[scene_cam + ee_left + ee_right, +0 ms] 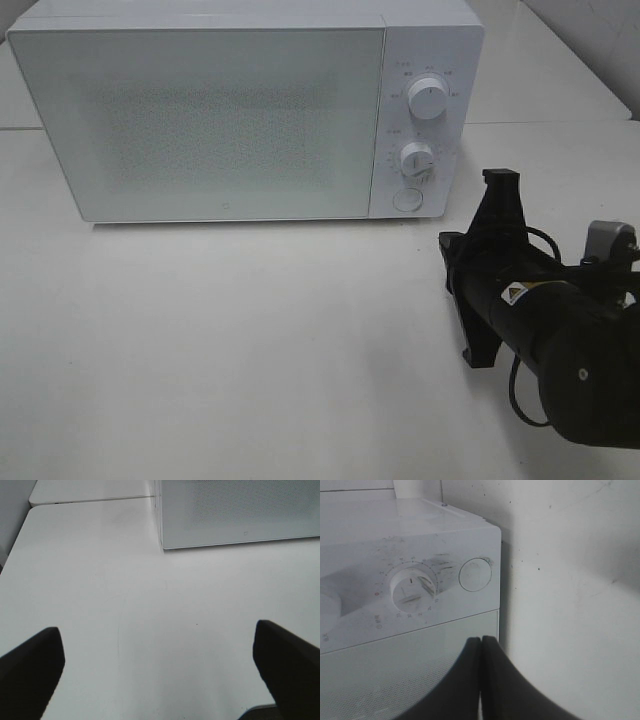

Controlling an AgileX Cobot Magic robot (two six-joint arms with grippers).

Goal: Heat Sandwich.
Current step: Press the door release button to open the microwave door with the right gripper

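Right gripper (481,642), jaws pressed together, faces the shut microwave (220,110); left gripper (157,632) jaws spread.

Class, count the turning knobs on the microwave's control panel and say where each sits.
2. The upper knob sits high on the panel; the lower knob is below it, just above the round button. None appears hidden.

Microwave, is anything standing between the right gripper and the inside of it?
Yes: the door is shut across the front of the microwave, closing off the inside. The right gripper, shut, points at the door's edge near the round button, with nothing visible between them. No sandwich shows in any view.
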